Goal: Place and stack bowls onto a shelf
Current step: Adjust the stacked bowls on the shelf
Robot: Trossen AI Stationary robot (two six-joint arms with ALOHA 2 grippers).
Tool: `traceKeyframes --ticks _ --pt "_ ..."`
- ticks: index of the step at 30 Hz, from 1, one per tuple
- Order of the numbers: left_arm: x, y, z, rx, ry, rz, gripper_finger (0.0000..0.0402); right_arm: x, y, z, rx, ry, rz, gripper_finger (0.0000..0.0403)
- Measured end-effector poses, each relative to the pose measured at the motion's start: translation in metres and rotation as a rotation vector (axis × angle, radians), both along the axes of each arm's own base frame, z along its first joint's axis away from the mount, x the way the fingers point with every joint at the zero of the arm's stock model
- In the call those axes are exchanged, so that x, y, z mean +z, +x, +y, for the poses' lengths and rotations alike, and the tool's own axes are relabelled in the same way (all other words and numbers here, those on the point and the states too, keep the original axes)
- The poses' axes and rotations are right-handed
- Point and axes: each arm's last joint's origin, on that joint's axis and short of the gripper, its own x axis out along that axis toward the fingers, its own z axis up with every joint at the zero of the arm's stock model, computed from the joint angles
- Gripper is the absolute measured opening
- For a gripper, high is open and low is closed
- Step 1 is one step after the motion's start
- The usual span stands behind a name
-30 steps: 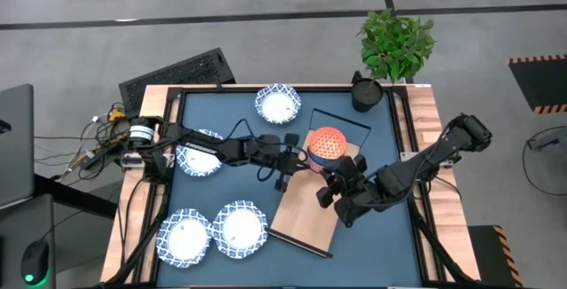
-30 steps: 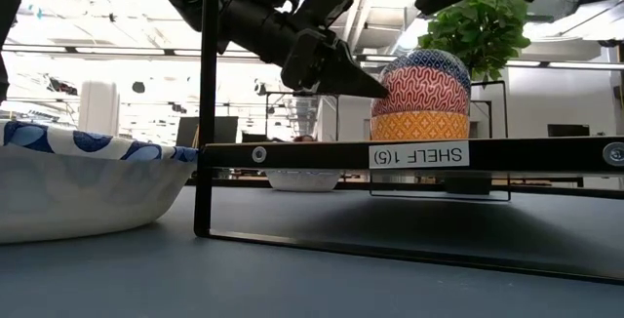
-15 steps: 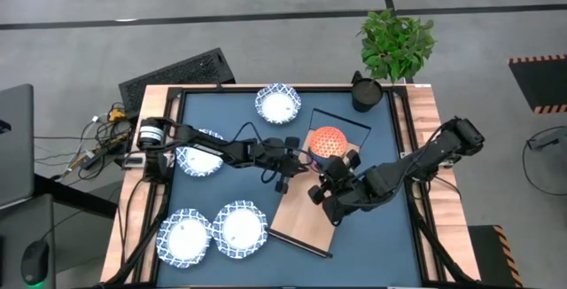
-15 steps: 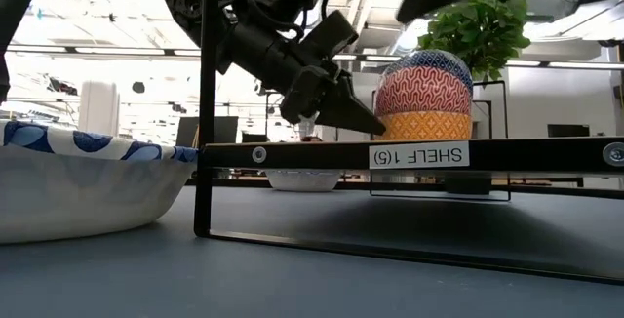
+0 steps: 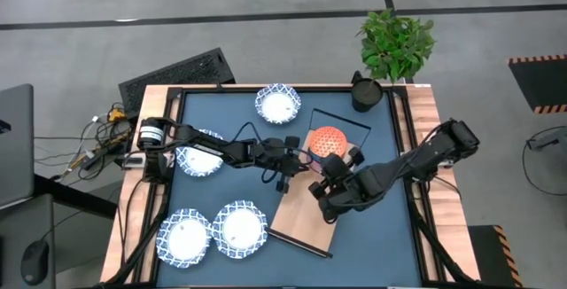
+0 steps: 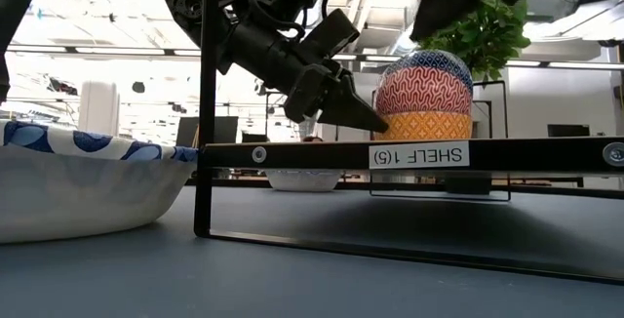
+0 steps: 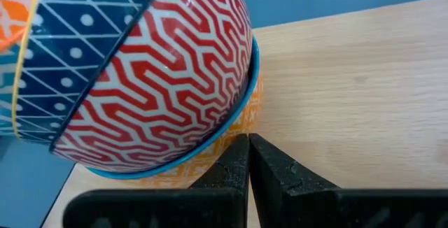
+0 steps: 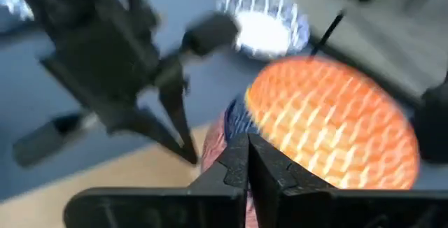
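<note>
Two hands crowd one small stack, seen from above: the left hand point(image 5: 299, 158) sits pinched together just beside the stacked bowls point(image 5: 327, 141) on the shelf point(image 5: 306, 218), and the right hand point(image 5: 330, 175), also closed on nothing, hangs close on the stack's other side. Four blue-rimmed white bowls, such as the nearest one point(image 5: 238, 230), wait on the blue surface point(image 5: 381, 236) well away from both hands.

From table height, the left hand's tip point(image 6: 363, 115) touches or nearly touches the seam between the red zigzag bowl point(image 6: 423, 84) and the orange bowl point(image 6: 421, 125) under it; the red one leans a little.

Left wrist view: the closed fingers point(image 7: 238, 165) point at the orange bowl's point(image 7: 231, 131) foot, with the red zigzag bowl point(image 7: 168, 88) tilted over it and a blue dotted bowl point(image 7: 77, 46) nested against that.

Right wrist view: its shut fingers point(image 8: 245, 159) hover over the orange-lined top bowl point(image 8: 329, 116), the left arm point(image 8: 119, 67) beyond.

I'd say a nudge to seat the stack should be slow and low, against the bottom bowl, with the right hand steadying from above so nothing slides off.
</note>
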Motion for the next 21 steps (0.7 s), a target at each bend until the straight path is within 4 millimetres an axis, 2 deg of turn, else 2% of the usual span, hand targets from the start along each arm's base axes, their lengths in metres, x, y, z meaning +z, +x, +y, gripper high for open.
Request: traceKeyframes --ticks 5,12,16,21 --pt "0.000 0.000 0.000 0.001 -0.003 -0.005 0.0000 -0.017 0.009 0.001 -0.006 0.051 0.066 0.0033" --pt "0.001 0.000 0.000 0.005 -0.011 -0.007 0.0000 -0.027 0.011 0.010 0.018 0.096 0.096 0.0025" --pt "0.001 0.000 0.000 0.007 -0.010 -0.012 0.0000 -0.014 0.010 0.017 0.034 0.042 0.060 0.0031" --pt "0.002 0.001 0.000 0.009 -0.019 -0.018 0.0000 0.012 0.002 0.022 0.024 -0.132 0.023 0.0027"
